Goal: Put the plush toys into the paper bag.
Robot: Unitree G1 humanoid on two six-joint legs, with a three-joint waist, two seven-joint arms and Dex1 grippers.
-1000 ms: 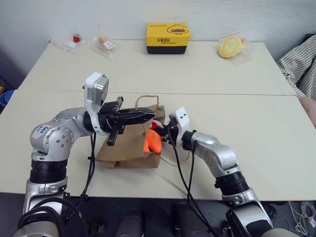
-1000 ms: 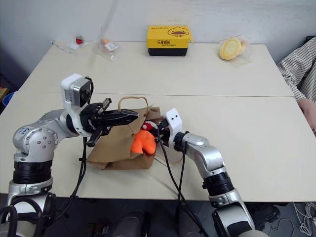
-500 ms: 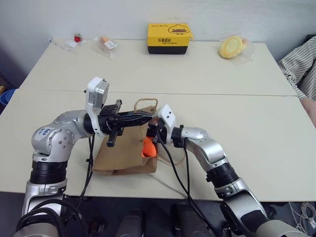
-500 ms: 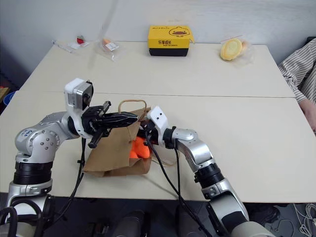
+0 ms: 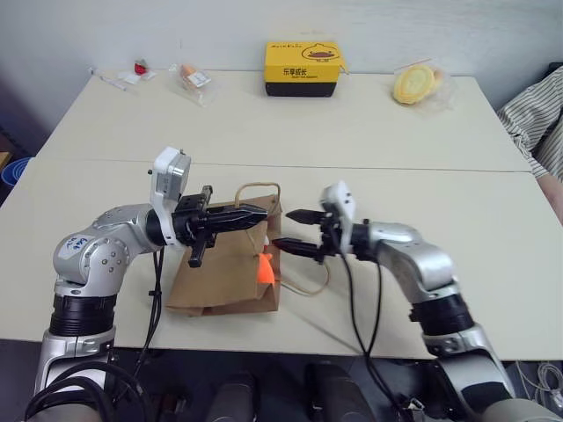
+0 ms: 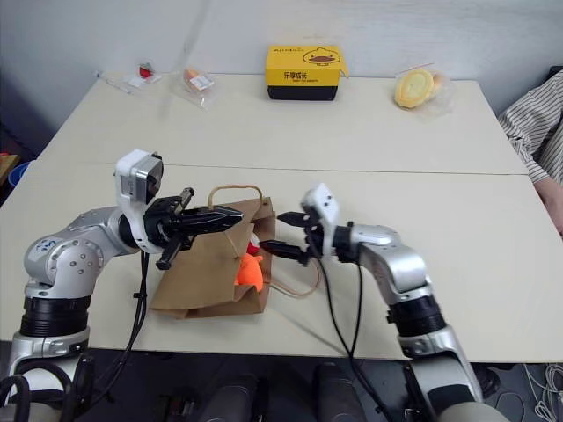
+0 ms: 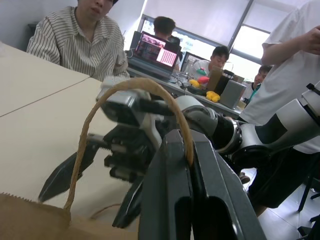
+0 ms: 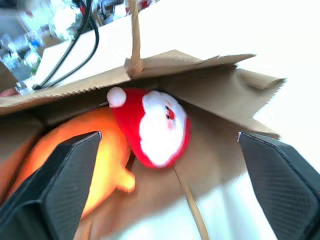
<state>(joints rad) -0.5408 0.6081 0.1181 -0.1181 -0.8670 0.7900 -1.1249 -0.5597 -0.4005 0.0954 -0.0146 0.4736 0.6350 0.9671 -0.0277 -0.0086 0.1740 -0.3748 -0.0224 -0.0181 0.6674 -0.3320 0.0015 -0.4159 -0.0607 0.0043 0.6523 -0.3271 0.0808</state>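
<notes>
We see both plush toys (image 8: 150,127) just inside the paper bag (image 5: 224,277) mouth, left pincer (image 5: 255,214) clamped on its handle, right pincer (image 5: 293,232) wide, empty; toys could spill if bag tips.

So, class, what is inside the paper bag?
Inside the paper bag sit the red-and-white Santa toy and, beside it, the orange plush toy, both at its mouth. The bag's paper walls hide whatever lies deeper.
</notes>
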